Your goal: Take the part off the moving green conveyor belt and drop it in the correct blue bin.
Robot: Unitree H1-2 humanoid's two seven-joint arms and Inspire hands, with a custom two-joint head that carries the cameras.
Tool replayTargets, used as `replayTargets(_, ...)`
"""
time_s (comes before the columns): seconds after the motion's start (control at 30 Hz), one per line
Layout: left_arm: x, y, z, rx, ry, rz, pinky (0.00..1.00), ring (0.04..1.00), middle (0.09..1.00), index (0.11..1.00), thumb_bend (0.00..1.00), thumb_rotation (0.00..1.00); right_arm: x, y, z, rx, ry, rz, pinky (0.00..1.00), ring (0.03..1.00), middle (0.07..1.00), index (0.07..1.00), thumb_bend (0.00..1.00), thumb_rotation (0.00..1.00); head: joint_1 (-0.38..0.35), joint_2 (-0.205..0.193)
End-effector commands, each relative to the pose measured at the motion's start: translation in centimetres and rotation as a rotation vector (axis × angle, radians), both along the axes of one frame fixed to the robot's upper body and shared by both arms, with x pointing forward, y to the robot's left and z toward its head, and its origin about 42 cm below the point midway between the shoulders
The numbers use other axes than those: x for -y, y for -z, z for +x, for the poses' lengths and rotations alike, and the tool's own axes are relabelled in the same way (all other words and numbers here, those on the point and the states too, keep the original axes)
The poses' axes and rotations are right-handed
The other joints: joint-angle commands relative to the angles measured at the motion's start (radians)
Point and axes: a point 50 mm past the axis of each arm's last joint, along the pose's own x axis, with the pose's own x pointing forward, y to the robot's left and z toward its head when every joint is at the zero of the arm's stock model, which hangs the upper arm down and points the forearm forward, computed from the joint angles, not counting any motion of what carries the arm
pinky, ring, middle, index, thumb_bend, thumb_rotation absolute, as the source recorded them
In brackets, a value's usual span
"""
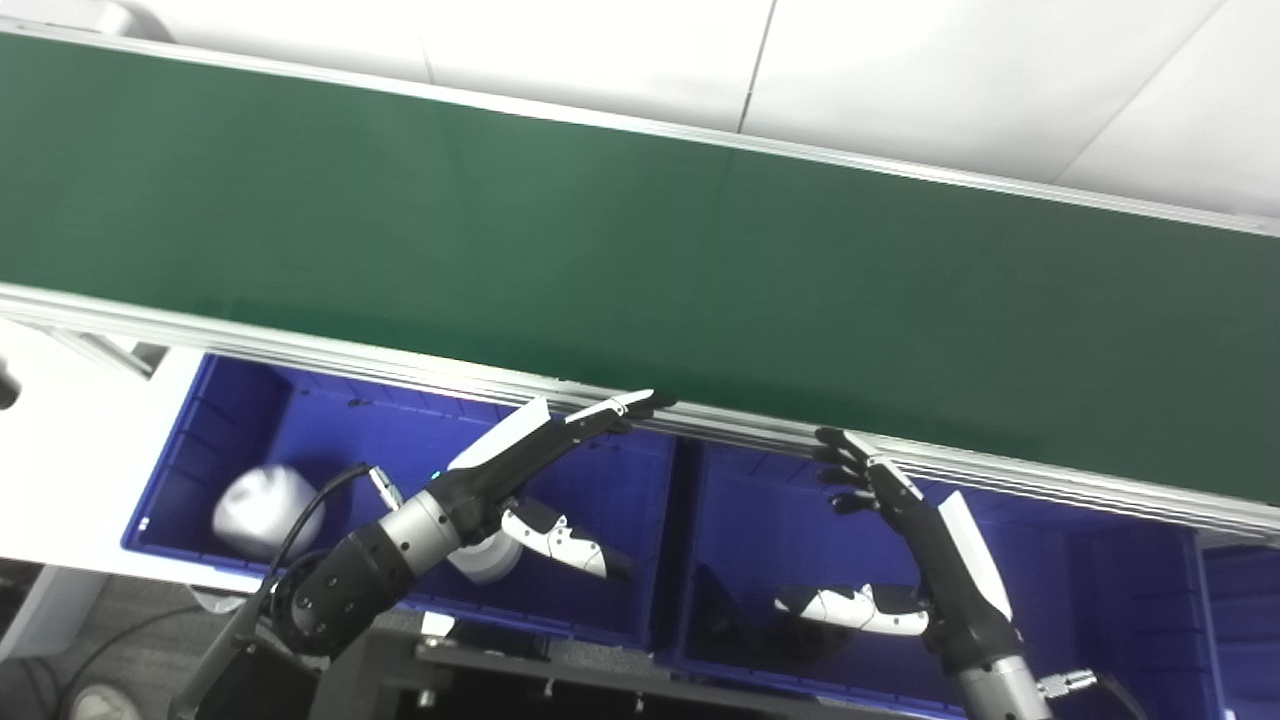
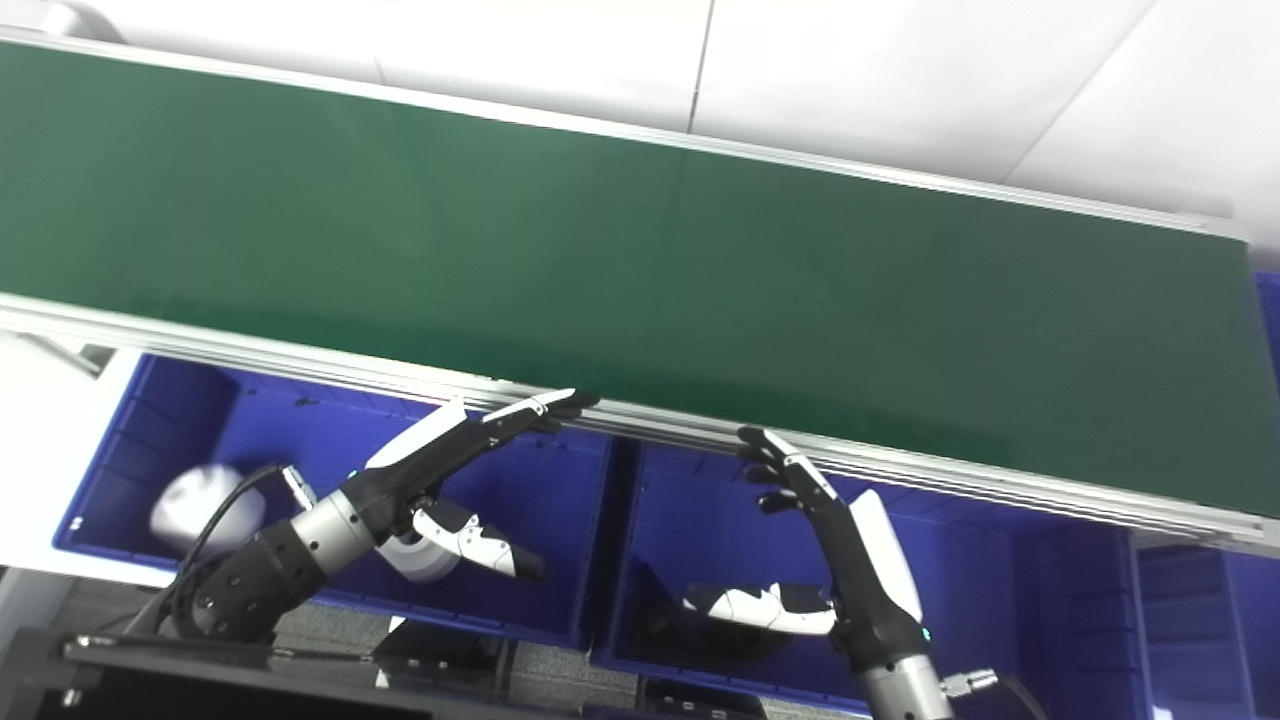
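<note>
The green conveyor belt (image 1: 640, 260) runs across the view with no part visible on it. Below its near rail stand blue bins. My left hand (image 1: 530, 470) hovers open over the left blue bin (image 1: 600, 500), fingers stretched toward the rail and thumb spread below, holding nothing. My right hand (image 1: 900, 540) is open over the middle blue bin (image 1: 740, 540), fingers raised to the rail and thumb pointing left, also holding nothing. A white rounded part (image 1: 265, 510) lies at the left end of the left bin. Another white part (image 1: 487, 558) shows beneath the left wrist.
An aluminium rail (image 1: 700, 420) edges the belt's near side, close above both hands' fingertips. A third blue bin (image 1: 1240, 620) sits at the far right. White floor lies beyond the belt, and a black frame (image 1: 560, 690) lies at the bottom edge.
</note>
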Motion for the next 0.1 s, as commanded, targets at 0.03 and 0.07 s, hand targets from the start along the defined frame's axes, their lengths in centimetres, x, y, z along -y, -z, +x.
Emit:
replayTargets(0.03, -0.73, -0.60, 0.42, 0.064, 0.003, -0.012, 0.87, 0.918, 0.939, 0.928, 0.90, 0.36, -0.39, -0.57, 0.11, 0.017, 0.016, -0.001, 0.72, 0.809, 0.833, 0.872, 0.90, 0.39, -0.020, -0.006)
replayTargets(0.07, -1.10, -0.41, 0.46, 0.075, 0.008, -0.004, 0.87, 0.918, 0.939, 0.928, 0.90, 0.36, -0.65, -0.52, 0.17, 0.007, 0.014, 0.006, 0.72, 0.809, 0.833, 0.872, 0.90, 0.39, -0.036, -0.011)
